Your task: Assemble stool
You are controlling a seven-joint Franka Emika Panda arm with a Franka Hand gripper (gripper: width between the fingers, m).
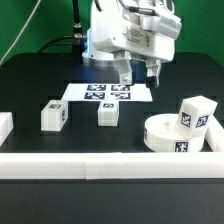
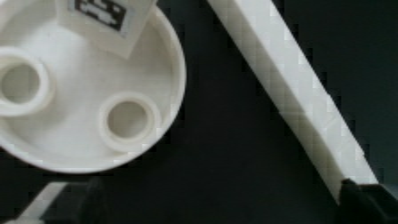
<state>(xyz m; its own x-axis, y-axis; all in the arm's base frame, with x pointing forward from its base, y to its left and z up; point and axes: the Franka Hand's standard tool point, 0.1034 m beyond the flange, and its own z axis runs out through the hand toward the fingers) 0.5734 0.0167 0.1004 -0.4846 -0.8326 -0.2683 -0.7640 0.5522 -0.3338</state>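
Note:
The round white seat lies flat at the exterior view's right, near the front rail. One tagged white leg stands against its far right side. Two more legs lie apart on the black table, one at the left and one in the middle. My gripper hangs open and empty above the table, behind and to the left of the seat. In the wrist view the seat shows two round holes, with the tagged leg at its edge. The open gripper holds nothing, and the seat lies off to one side of it.
The marker board lies flat under the arm, behind the middle leg. A long white rail runs along the front, with a short piece at the left. A rail also runs past the seat in the wrist view.

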